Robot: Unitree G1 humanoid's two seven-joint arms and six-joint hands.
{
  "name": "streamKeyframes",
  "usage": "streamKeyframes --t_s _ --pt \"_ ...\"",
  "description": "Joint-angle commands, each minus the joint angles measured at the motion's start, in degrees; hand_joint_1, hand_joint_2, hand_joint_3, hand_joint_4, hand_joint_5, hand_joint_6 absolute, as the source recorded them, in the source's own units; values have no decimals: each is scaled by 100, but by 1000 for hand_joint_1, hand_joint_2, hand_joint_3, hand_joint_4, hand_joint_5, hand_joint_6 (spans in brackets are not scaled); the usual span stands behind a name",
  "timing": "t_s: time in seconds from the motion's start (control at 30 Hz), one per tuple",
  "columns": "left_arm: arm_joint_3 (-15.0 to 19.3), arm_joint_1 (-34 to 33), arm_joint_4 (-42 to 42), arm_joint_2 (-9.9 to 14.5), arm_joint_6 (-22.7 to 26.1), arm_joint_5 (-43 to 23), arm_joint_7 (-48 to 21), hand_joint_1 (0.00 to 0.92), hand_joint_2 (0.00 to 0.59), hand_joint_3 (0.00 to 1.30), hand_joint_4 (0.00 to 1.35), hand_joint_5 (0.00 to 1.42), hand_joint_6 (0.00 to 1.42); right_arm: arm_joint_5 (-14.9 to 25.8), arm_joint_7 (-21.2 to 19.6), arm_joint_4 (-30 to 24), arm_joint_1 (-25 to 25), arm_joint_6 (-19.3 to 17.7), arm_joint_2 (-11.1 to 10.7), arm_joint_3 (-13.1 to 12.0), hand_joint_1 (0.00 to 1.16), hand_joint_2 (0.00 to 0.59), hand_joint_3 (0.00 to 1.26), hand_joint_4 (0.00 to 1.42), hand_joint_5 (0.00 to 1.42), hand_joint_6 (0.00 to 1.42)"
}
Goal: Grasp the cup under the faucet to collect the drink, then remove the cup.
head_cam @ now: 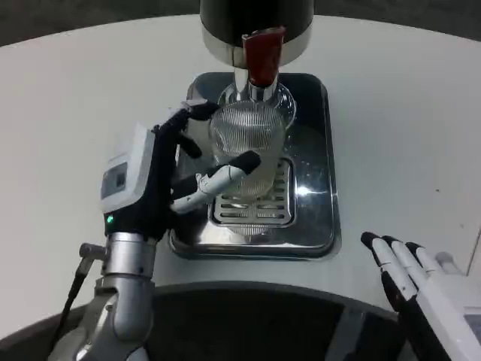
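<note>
Ribbed clear cup (246, 143) in left hand (161, 177) under red-handled faucet (262, 56), contents unclear

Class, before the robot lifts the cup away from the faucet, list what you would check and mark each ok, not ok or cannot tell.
1. Left hand wrapped around the cup: ok.
2. Cup upright on the drip tray: ok.
3. Cup sits below the faucet: ok.
4. Drink level in cup: cannot tell.
5. Faucet flow stopped: cannot tell.
6. Right hand apart from tray, fingers spread: ok.
</note>
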Motion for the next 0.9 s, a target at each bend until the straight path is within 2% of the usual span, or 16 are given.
streamKeyframes --t_s 0.03,0.13,0.23,0.37,0.47,0.57,0.73,0.9 --pt "196 370 -517 179 -41 -97 -91 118 0 471 418 720 1168 21 -107 30 76 -54 -7 12 767 311 0 0 0 0" --pt "436 647 -1038 334 -70 -212 -220 116 0 478 430 723 1168 28 -106 43 64 -55 -33 -7 767 311 0 0 0 0" --pt "685 884 -1510 483 -103 -369 -420 106 0 480 435 719 1109 40 -97 52 41 -48 -51 -19 767 311 0 0 0 0" --pt "962 1088 -1986 662 -183 -658 -821 83 0 488 422 659 907 57 -78 66 13 -42 -64 -22 767 311 0 0 0 0" --pt "1176 1176 -2283 829 -295 -1081 -1309 43 0 473 390 571 694 59 -62 81 -20 -41 -74 -21 767 311 0 0 0 0" --pt "1327 1194 -2456 978 -392 -1537 -1924 1 0 427 326 472 515 47 -44 94 -59 -32 -80 -22 767 311 0 0 0 0" --pt "1462 1049 -2585 1449 -529 -2771 -3649 0 2 299 163 303 315 27 -11 117 -116 -17 -93 -27 767 311 0 0 0 0" --pt "1593 862 -2639 1784 -475 -3750 -5162 0 3 186 50 196 214 -16 6 152 -160 -11 -79 21 767 311 0 0 0 0"
